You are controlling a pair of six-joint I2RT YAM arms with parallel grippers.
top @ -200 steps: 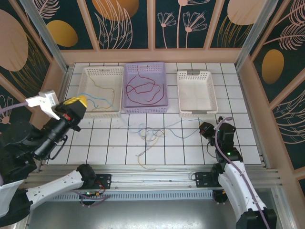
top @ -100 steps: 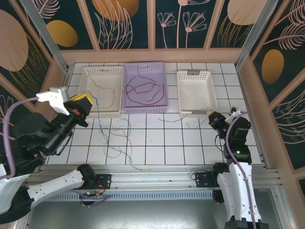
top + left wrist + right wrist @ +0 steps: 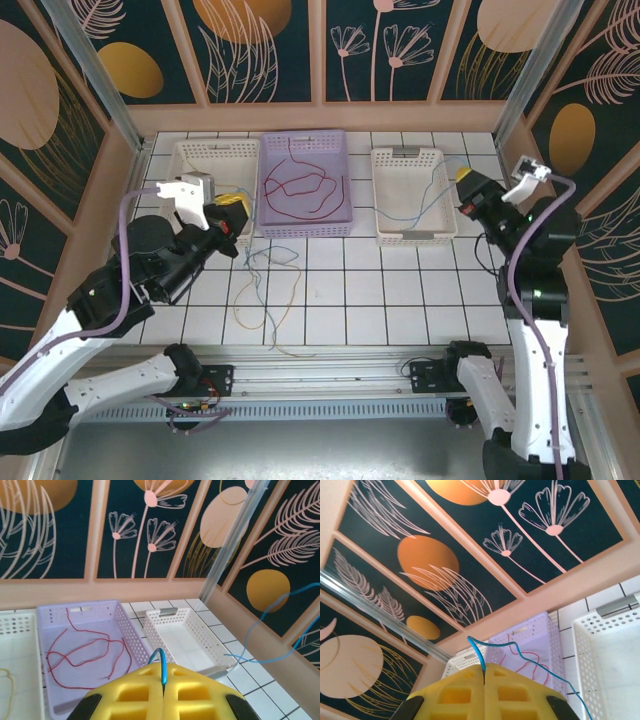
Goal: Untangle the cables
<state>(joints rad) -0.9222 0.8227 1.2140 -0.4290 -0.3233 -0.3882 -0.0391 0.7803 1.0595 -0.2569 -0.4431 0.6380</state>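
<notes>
Left wrist view: the yellow-padded left gripper [image 3: 163,677] clamps a thin blue cable [image 3: 163,660]. Right wrist view: the right gripper [image 3: 484,672] pinches blue cable likewise. From above, blue loops cross a limp tan wire [image 3: 237,306] at near left, so a slow, high pull apart seems best.

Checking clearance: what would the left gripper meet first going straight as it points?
Likely the patterned back wall beyond the baskets; the left gripper, shut on the thin blue cable, looks raised, so depth is unclear.
</notes>
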